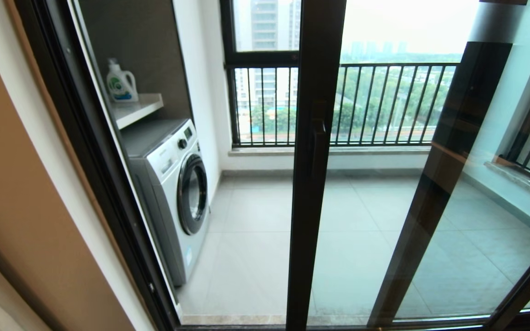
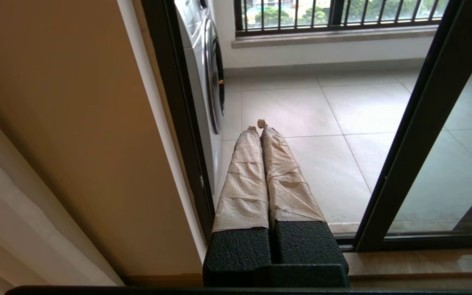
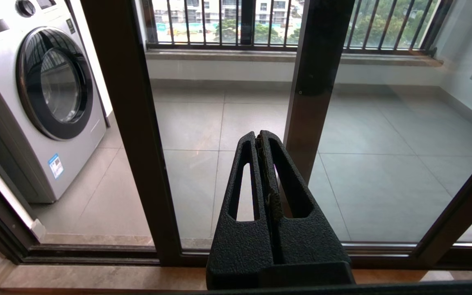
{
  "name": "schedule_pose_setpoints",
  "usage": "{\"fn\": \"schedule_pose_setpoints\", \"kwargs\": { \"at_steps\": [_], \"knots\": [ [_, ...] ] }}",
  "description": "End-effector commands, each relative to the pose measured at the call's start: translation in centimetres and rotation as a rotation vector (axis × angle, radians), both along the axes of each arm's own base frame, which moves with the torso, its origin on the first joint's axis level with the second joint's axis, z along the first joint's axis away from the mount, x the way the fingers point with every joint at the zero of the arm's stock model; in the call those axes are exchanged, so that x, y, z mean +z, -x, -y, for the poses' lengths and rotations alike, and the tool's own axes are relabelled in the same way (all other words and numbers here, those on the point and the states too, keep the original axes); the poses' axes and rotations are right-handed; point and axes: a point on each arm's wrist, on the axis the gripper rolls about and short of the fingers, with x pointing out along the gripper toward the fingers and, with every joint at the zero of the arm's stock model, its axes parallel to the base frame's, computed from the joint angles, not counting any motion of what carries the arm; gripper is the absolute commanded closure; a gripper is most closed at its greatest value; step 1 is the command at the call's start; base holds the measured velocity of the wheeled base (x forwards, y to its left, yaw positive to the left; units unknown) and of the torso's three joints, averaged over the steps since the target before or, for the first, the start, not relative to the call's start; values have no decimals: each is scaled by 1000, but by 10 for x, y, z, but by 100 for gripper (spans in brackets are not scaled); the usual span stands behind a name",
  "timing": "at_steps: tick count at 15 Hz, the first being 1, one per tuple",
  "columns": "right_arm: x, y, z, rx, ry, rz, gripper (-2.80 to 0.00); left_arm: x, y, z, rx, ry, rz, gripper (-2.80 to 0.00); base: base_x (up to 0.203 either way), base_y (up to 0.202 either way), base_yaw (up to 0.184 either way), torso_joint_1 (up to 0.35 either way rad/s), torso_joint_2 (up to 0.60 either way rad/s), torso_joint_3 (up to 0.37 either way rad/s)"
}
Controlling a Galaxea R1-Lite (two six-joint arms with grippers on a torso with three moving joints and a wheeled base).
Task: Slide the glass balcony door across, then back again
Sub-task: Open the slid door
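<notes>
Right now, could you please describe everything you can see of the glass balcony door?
The glass balcony door is a tall clear pane in a dark brown-black metal frame, standing upright in its floor track. A short black bar handle sits on its left upright edge. It is slid partly across, leaving an open gap on the washing-machine side, and overlaps a second dark-framed panel behind it. Nothing touches it: the left gripper and right gripper, both shut, are short of it.

My left gripper (image 2: 259,125) points forward with its 2 paper-wrapped fingers (image 2: 244,176) pressed together. My right gripper (image 3: 259,135) also points forward, its 2 black fingers (image 3: 289,180) closed on nothing.
</notes>
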Motion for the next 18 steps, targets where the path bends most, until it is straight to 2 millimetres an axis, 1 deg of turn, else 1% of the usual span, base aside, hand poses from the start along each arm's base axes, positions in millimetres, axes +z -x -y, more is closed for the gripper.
{"fn": "schedule_pose_setpoints", "kwargs": {
  "at_steps": [1,3,4,5,18],
  "knots": [
    [-3,-1,0,1,0,-12,0,0,0,0,1,1,-4,0,0,0,0,0,0,0],
    [-3,-1,0,-5,-21,-12,0,0,0,0,1,1,-4,0,0,0,0,0,0,0],
    [-3,-1,1,-33,-77,-11,0,0,0,0,1,1,-4,0,0,0,0,0,0,0],
    [-3,-1,1,-46,-87,-10,0,0,0,0,1,1,-4,0,0,0,0,0,0,0],
    [-3,-1,1,-46,-89,-10,0,0,0,0,0,1,-4,0,0,0,0,0,0,0]
  ]
}}
